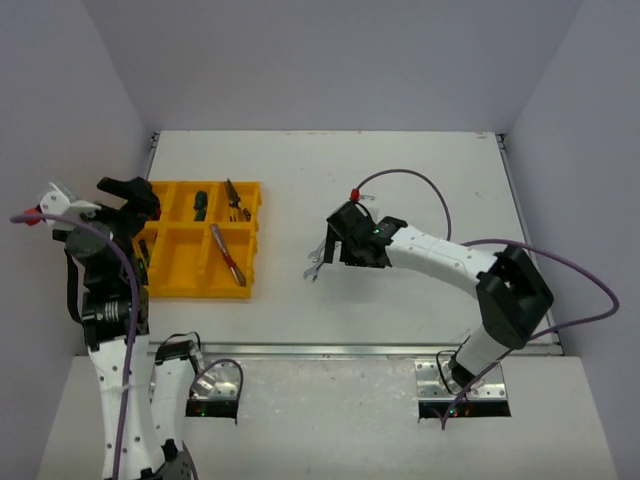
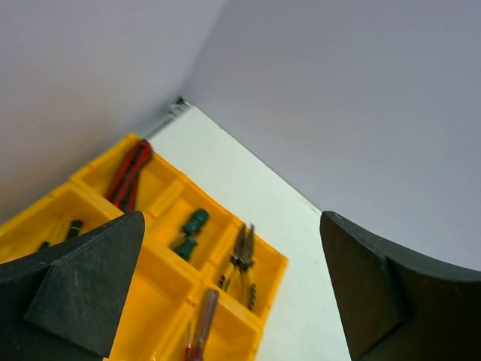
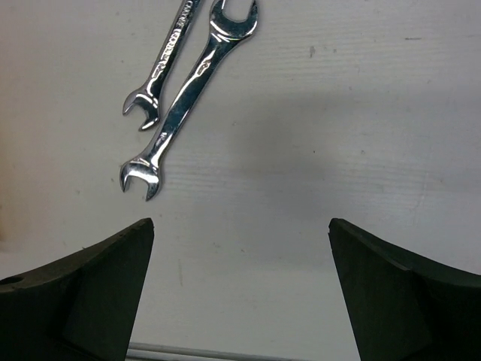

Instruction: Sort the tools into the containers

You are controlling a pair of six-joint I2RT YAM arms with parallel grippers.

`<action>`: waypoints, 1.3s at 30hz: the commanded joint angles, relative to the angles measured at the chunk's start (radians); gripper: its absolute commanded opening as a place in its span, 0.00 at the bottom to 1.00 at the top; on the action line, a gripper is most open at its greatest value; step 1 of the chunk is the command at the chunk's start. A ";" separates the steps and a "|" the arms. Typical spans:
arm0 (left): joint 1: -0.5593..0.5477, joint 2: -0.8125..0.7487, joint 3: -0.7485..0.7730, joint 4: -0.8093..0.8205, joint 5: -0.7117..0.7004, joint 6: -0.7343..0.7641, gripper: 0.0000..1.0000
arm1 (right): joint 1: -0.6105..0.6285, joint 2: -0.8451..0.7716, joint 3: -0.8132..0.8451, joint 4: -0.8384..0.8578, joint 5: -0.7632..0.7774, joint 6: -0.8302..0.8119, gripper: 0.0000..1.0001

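Yellow tray (image 1: 200, 296) on the left already held pliers (image 2: 242, 252) and other tools. Two silver wrenches (image 3: 194, 90) lay on the table (image 1: 400, 180), not sorted yet. Right claw (image 3: 239, 248) hung open over them; left claw (image 2: 231, 222) was open too.

The rectangular plastic organizer tray (image 1: 205, 294) is bright yellow against the plain white tabletop (image 1: 420, 180). In its far-left compartment, slim pliers (image 2: 129, 174) have red-and-black handles, and a stubby screwdriver (image 2: 191, 232) in the next one is dark green. To the right, a longer flat metal wrench (image 3: 183, 101) and a shorter wrench (image 3: 167, 60) are mirror silver.
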 commanded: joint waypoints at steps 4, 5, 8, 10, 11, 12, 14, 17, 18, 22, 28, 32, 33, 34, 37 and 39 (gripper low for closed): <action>-0.014 -0.160 -0.254 -0.056 0.347 0.062 1.00 | -0.021 0.258 0.249 -0.180 0.070 0.243 0.79; -0.028 -0.181 -0.267 -0.044 0.344 0.057 1.00 | -0.021 0.283 0.275 -0.195 0.075 0.257 0.74; -0.058 -0.231 -0.282 -0.020 0.362 0.058 1.00 | -0.022 0.372 0.367 -0.275 0.129 0.317 0.65; -0.071 -0.238 -0.295 -0.007 0.377 0.054 1.00 | -0.028 0.414 0.404 -0.307 0.155 0.346 0.64; -0.080 -0.238 -0.296 -0.005 0.382 0.055 1.00 | -0.031 0.423 0.409 -0.308 0.154 0.354 0.64; -0.088 -0.238 -0.296 -0.005 0.384 0.056 1.00 | -0.034 0.431 0.414 -0.308 0.149 0.361 0.65; -0.106 -0.247 -0.298 -0.005 0.382 0.058 1.00 | -0.042 0.455 0.428 -0.308 0.145 0.375 0.66; -0.111 -0.256 -0.299 -0.003 0.379 0.057 1.00 | -0.044 0.486 0.461 -0.315 0.138 0.379 0.64; -0.111 -0.259 -0.301 -0.003 0.379 0.057 1.00 | -0.044 0.495 0.464 -0.319 0.131 0.383 0.64; -0.112 -0.254 -0.303 0.001 0.382 0.057 1.00 | -0.045 0.537 0.507 -0.322 0.104 0.394 0.62; -0.114 -0.246 -0.305 0.003 0.397 0.058 1.00 | -0.045 0.581 0.559 -0.322 0.082 0.383 0.60; -0.114 -0.248 -0.305 0.006 0.402 0.058 1.00 | -0.045 0.574 0.556 -0.320 0.089 0.391 0.60; -0.114 -0.246 -0.307 0.008 0.402 0.058 1.00 | -0.047 0.575 0.558 -0.322 0.090 0.391 0.60; -0.114 -0.246 -0.307 0.008 0.403 0.058 1.00 | -0.047 0.580 0.561 -0.322 0.093 0.393 0.60; -0.114 -0.246 -0.307 0.008 0.402 0.060 1.00 | -0.047 0.595 0.559 -0.331 0.082 0.407 0.60; -0.114 -0.248 -0.307 0.008 0.400 0.060 1.00 | -0.049 0.607 0.556 -0.334 0.064 0.421 0.57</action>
